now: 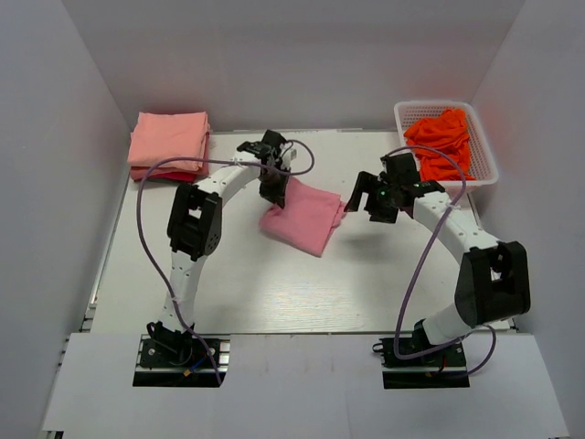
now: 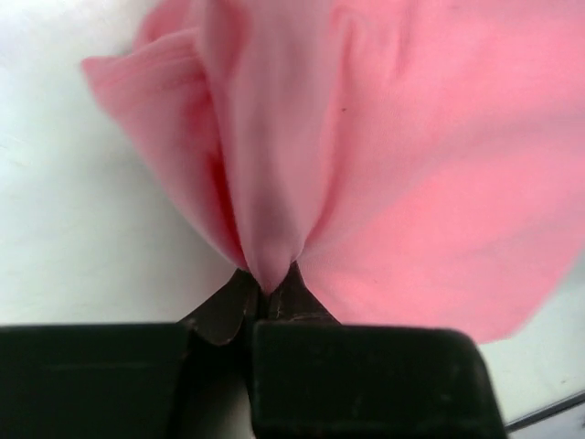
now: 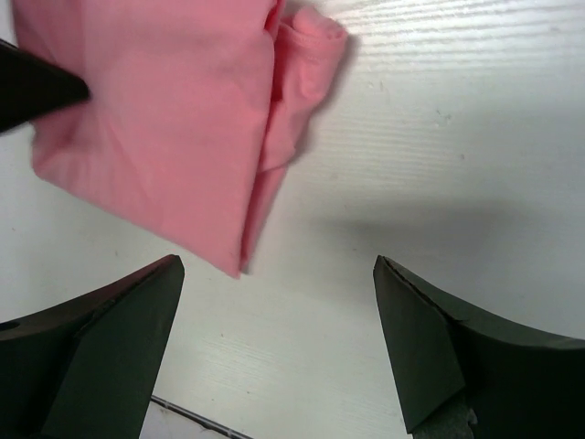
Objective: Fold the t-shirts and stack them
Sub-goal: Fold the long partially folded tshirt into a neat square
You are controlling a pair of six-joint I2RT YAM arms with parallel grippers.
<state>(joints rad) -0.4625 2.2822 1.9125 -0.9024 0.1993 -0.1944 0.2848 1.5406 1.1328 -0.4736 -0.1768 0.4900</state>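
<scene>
White table (image 1: pixel 274 293), white walls. Upper left, one folded stack (image 1: pixel 169 139), seemingly two shirts. At centre my left gripper (image 2: pixel 267 291) pinches the single rose-pink shirt (image 1: pixel 306 218); my right gripper (image 3: pixel 279 265) gapes empty beside it. I judge it's mid-fold: next, lift and lay over. Upper right, one basket (image 1: pixel 484 157) holds orange-red shirts (image 1: pixel 443 137), uncountable.

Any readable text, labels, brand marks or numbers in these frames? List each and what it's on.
None readable. No print, tag or logo shows on the pink t-shirt, the folded stack, the orange shirts, the white basket or the table.
</scene>
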